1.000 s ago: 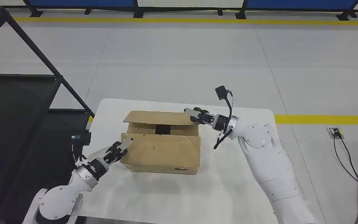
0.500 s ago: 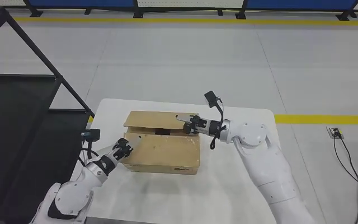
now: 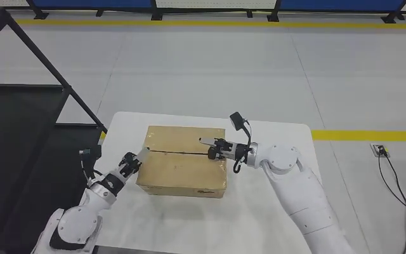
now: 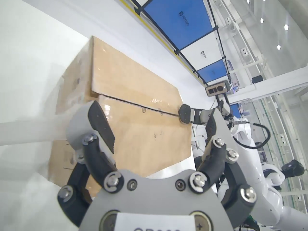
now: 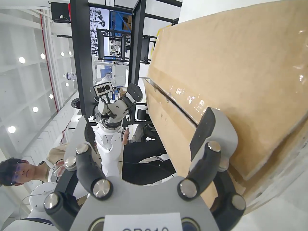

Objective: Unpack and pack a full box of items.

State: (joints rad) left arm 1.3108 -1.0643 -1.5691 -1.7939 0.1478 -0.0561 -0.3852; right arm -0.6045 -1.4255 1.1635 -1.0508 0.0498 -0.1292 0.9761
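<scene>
A brown cardboard box (image 3: pixel 183 161) lies on the white table (image 3: pixel 266 209) with both top flaps down and meeting along a seam (image 4: pixel 137 108). My left gripper (image 3: pixel 131 162) is at the box's left end, open, one finger against the top edge; the left wrist view has the box (image 4: pixel 134 92) ahead of this gripper (image 4: pixel 156 126). My right gripper (image 3: pixel 212 147) is open at the right end of the seam, one finger lying on the top. In the right wrist view that gripper (image 5: pixel 146 133) has one pad (image 5: pixel 204 131) on the box (image 5: pixel 228 68).
A black metal frame (image 3: pixel 38 70) stands just off the table's left side, close to my left arm. Bare tabletop lies right of the box and in front of it. The floor beyond has a yellow line (image 3: pixel 355 134).
The far flap, raised a second ago, now lies flat on the box. My right gripper moved left and down with it. My left gripper stayed at the box's left end.
</scene>
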